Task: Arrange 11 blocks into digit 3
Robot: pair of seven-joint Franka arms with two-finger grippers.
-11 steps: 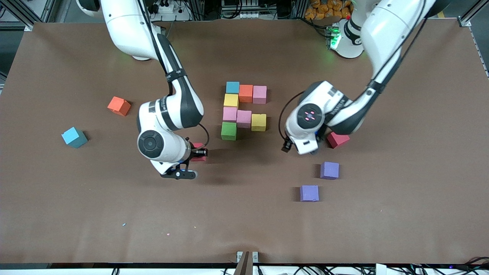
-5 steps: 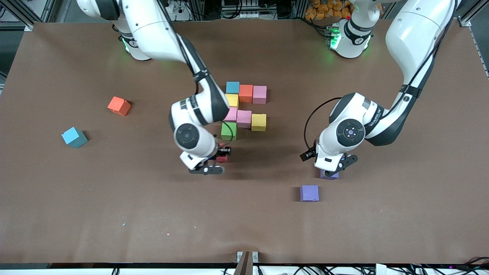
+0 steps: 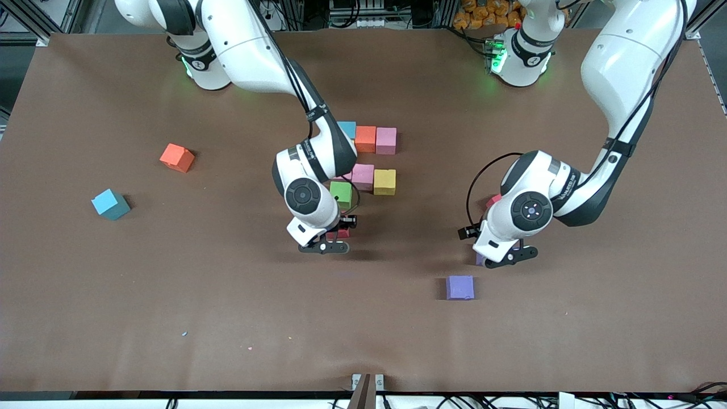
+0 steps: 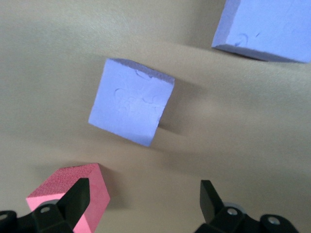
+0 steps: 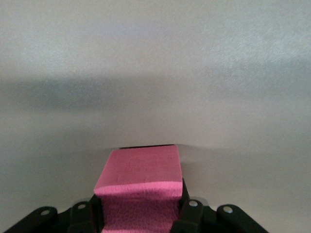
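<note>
Right claw point(image 3: 335, 238): clamped on a red block point(image 3: 341, 233), just over the table point(image 3: 113, 295), right below the green block point(image 3: 341, 193) at the near end of the digit. In the right wrist view the block point(image 5: 141, 187) sits square between the fingers point(image 5: 187, 213).

Left claw point(image 3: 508, 255): fingers point(image 4: 77, 199) spread wide apart, nothing between them, hanging over a purple block point(image 3: 481, 259) that is mostly hidden under the hand in the front view. The left wrist view shows this purple block point(image 4: 132, 101) whole on the table, turned at an angle.

Second purple block point(image 3: 459, 287): loose on the table, nearer to the front camera than the one under the left claw, and apart from it.

Second red block point(image 3: 493, 200): only a corner peeks out by the left arm's wrist; in the left wrist view it point(image 4: 73, 196) lies beside one finger.

Digit so far: a cluster at mid-table. Farthest row has a blue block point(image 3: 347, 128), an orange block point(image 3: 366, 138) and a pink block point(image 3: 386, 140) side by side. Nearer, a pink block point(image 3: 363, 176) touches a yellow block point(image 3: 384, 182). The green block is nearest. The right arm covers the blocks on its side of the cluster.

Stray orange block point(image 3: 176, 157): alone, toward the right arm's end of the table.

Stray blue block point(image 3: 111, 204): also at that end, nearer the front camera than the stray orange one and well apart from it.
</note>
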